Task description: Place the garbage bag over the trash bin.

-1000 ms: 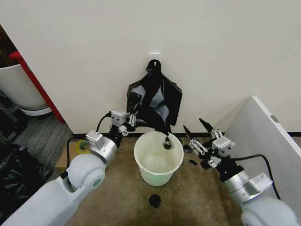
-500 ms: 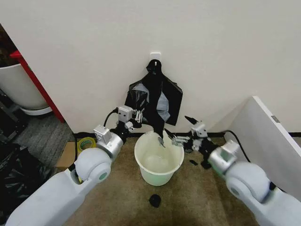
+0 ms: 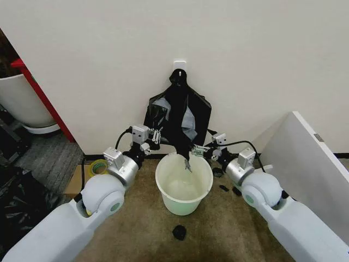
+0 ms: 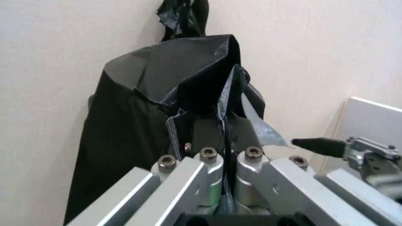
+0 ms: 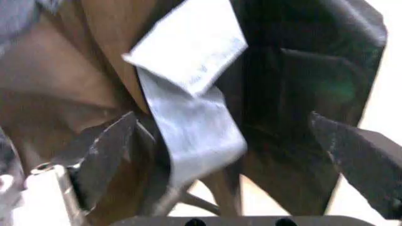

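Garbage bag (image 3: 180,117): black, glossy, hanging flat against the wall from a white hook (image 3: 179,66), its lowest strip dangling into the mouth of the trash bin (image 3: 184,185). Trash bin: white bucket on the brown floor directly below. Left gripper (image 3: 154,137): at the bag's left edge; the left wrist view shows its fingers (image 4: 207,136) pressed together on a fold of plastic. Right gripper (image 3: 200,149): at the bag's lower right, fingers (image 5: 103,150) spread wide around a hanging strip. Black scrap (image 3: 179,232): on the floor before the bin.
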Controlling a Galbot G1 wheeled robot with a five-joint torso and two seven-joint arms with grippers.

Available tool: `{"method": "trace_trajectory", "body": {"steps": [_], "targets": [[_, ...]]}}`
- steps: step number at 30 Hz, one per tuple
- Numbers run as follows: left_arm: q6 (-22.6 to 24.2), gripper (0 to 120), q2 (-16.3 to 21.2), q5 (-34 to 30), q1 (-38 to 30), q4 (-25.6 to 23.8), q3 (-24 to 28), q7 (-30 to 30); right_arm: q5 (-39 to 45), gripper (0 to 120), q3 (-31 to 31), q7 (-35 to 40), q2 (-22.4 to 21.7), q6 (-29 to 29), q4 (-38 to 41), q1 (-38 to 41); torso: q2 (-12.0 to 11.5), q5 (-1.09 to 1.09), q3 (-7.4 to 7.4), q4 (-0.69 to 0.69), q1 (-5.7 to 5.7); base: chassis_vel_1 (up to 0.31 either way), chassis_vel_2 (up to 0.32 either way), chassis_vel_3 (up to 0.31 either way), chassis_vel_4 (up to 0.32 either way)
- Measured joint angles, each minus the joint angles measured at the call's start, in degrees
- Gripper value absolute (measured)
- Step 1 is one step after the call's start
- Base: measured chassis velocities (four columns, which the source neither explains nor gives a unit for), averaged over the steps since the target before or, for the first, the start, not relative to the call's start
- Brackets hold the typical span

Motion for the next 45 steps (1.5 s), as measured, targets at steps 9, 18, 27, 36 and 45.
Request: {"method": "trace_trajectory", "body": {"steps": [9, 18, 27, 36, 45], "targets": [[0.0, 0, 0.4, 0.3, 0.9, -0.8, -0.8, 0.1, 6.1, 64, -1.6, -0.1, 1.8, -1.6, -0.7, 2.0, 0.0, 0.00, 0.00, 0.00, 0.00, 0.000, 0.000, 0.000, 0.000], [-0.1, 0, 0.8, 0.3, 1.2, -1.2, -1.0, 0.1, 8.8, 29, -1.3, 2.2, 1.6, -1.7, -1.0, 2.4, 0.0, 0.00, 0.00, 0.00, -0.01, 0.000, 0.000, 0.000, 0.000], [-0.2, 0, 1.1, 0.2, 1.6, -1.6, -1.4, 0.1, 9.5, 0, 0.5, 3.6, 0.3, -0.8, 0.1, 0.0, 0.0, 0.01, 0.00, -0.01, 0.00, 0.000, 0.000, 0.000, 0.000], [-0.9, 0, 2.4, -0.2, 5.3, -4.2, -2.6, 0.0, 11.6, 0, 5.2, 5.5, -2.3, 0.4, 4.5, -5.4, 0.0, 0.02, -0.01, -0.01, -0.01, 0.000, 0.000, 0.000, 0.000], [-2.7, 0, 1.9, -0.3, 13.1, -9.8, -2.8, 0.1, 11.9, 0, 15.1, 4.0, -4.9, 1.9, 14.6, -16.2, 0.0, 0.00, -0.02, -0.01, -0.01, 0.000, 0.000, 0.000, 0.000]]}}
